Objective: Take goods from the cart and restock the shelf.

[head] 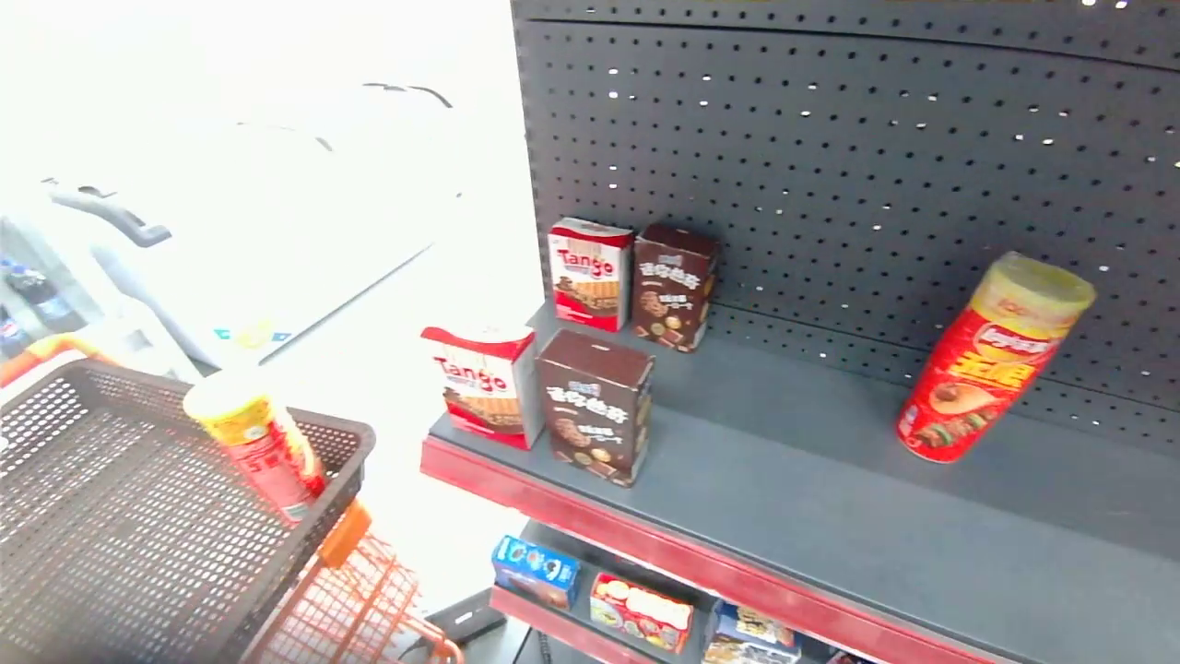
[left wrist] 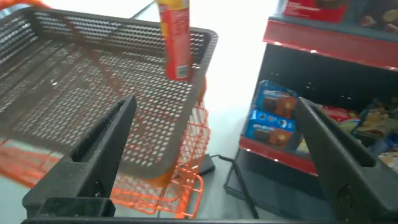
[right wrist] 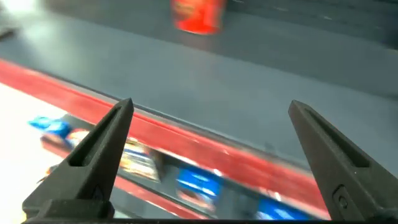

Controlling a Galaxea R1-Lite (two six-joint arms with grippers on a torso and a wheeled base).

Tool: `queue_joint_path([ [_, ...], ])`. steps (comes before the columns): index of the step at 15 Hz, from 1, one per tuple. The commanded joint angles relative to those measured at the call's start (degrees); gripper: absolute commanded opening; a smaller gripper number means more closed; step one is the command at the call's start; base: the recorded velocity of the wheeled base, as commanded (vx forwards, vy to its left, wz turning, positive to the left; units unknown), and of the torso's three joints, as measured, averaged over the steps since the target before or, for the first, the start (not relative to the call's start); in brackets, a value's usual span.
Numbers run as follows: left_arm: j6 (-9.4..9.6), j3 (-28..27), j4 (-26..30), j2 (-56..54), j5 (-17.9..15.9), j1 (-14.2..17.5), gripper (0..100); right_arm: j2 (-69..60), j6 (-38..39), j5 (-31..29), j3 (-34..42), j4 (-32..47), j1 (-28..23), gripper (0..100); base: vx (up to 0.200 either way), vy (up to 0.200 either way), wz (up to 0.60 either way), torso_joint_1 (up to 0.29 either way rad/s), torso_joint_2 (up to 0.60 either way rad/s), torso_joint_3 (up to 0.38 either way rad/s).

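Hovering left gripper point(left wrist: 214, 104), jaws spread, near dark perforated plastic cart basket point(left wrist: 74, 81), right gripper point(right wrist: 210, 106) spread too, facing grey red-edged metal shelf point(right wrist: 249, 93)

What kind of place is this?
Probably a retail shop aisle: a dark pegboard-backed shelf with a red front edge, red and brown snack boxes standing on it, and an orange wire cart.

Left gripper point(left wrist: 214, 104) spread wide; red can point(left wrist: 175, 40) standing in dark basket point(left wrist: 124, 26); blue box point(left wrist: 273, 118) on shelf point(left wrist: 280, 152)
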Motion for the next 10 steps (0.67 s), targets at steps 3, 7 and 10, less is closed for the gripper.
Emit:
queue_joint_path([
  [3,-0.01,0.0,-0.01,-0.02,0.0,0.02,100,0.0,0.04,0.01,0.01,0.0,0.01,100,0.0,0.0,0.0,0.0,0.0,0.0],
  [7,0.25,0.0,-0.01,-0.02,-0.18,0.02,100,0.0,0.04,0.01,0.01,0.0,0.01,100,0.0,0.0,0.0,0.0,0.0,0.0],
  [10,0.08,0.0,-0.01,-0.02,-0.09,0.02,100,0.0,0.04,0.01,0.1,0.0,0.01,100,0.0,0.0,0.0,0.0,0.0,0.0],
])
